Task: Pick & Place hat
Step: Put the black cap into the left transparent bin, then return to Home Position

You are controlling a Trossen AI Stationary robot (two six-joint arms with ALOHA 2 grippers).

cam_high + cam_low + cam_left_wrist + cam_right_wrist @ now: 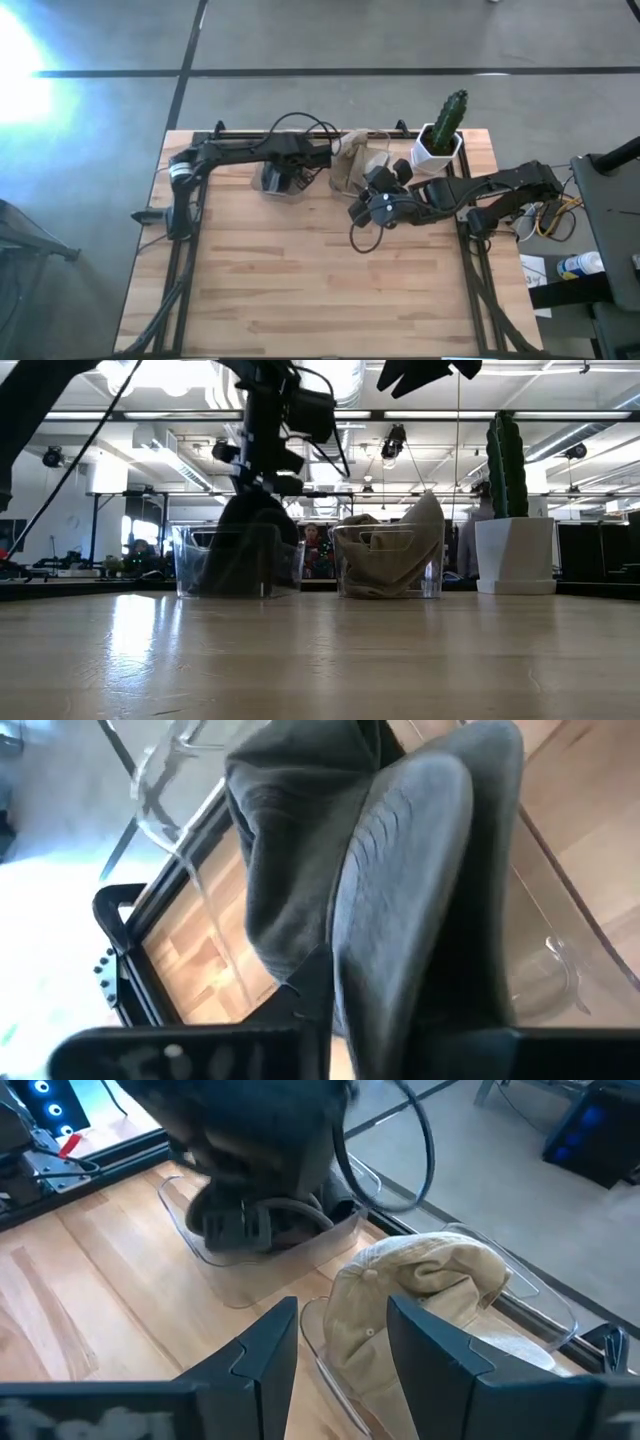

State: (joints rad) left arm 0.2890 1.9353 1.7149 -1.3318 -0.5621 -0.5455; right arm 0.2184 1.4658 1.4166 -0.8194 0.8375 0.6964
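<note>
A dark grey hat (240, 545) sits in the left clear bin (190, 565), and my left gripper (265, 480) stands over it, shut on the hat. In the left wrist view the grey hat (300, 850) fills the middle of the picture. A tan hat (390, 555) lies crumpled in the right clear bin (345, 575), its peak sticking up above the rim. My right gripper (340, 1345) is open and hovers above and in front of the tan hat (420, 1295) without touching it. My left gripper holds the grey hat from above, pointing down into the bin. The stitched brim (400, 870) and a fold of the crown (290, 900) run up between the fingers (310, 990). The hat's lower part rests inside the bin (240, 575).
A cactus in a white pot (440, 140) stands at the table's far right corner, just behind my right arm (480, 190). The two bins sit side by side near the far edge. Bare wooden table (320, 290) stretches toward the near edge.
</note>
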